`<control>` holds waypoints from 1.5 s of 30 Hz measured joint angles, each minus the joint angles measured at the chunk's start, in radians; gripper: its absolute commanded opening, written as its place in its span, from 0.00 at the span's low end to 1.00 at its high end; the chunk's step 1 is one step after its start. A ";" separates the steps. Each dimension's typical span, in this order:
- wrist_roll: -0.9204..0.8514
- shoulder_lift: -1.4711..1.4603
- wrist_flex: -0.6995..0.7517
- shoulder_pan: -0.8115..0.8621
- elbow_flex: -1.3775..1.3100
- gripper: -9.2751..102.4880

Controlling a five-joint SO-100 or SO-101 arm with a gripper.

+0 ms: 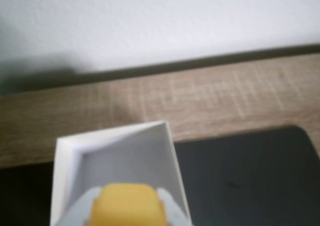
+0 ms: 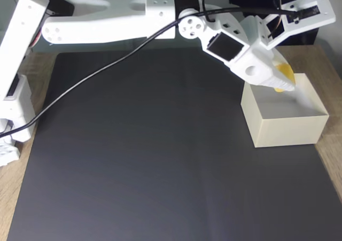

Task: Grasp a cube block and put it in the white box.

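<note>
The end effector [image 2: 282, 79] pinches the cube [image 1: 127, 205] above the open box [image 2: 283, 127], so the placing step is in hand. The next move likely calls for spreading the fingers so the cube drops inside.

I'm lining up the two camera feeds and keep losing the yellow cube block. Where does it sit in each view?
Wrist view: the cube block is at the bottom edge, left of centre, between the pale fingers of the gripper, over the white box.
Fixed view: cube block at upper right, at the gripper tip, above the box's open top.
Shared landmark: the white box on the black mat.
</note>
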 measured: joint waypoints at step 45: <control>-0.002 -0.008 0.514 -0.097 -0.357 0.08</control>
